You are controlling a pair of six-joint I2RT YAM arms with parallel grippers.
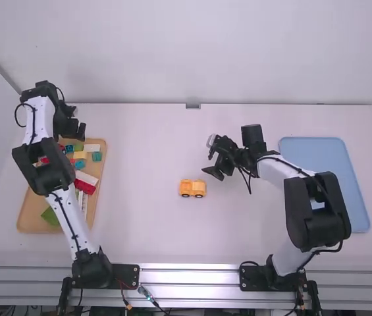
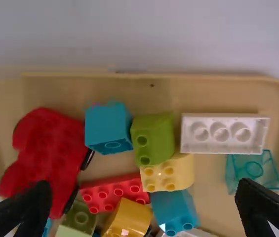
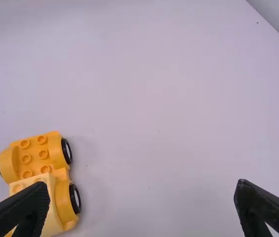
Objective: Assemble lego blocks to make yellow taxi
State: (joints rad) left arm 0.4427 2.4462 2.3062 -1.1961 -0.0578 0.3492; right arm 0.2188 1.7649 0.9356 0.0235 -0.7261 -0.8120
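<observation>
Two pairs of jaws gape; one yellow car (image 1: 193, 189) stands upright.

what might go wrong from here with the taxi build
The left gripper hangs open over crowded blocks, so it might snag neighbours of the pale yellow block, such as the lime block. The taxi stands on wheels with nothing gripping it, so it may roll when pressed.

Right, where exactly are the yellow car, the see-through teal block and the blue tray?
Yellow car (image 3: 33, 149): right wrist view, on its studded top.
See-through teal block (image 2: 254, 170): left wrist view, on its round ring.
Blue tray (image 1: 324, 151): high view, on its bare floor.
</observation>
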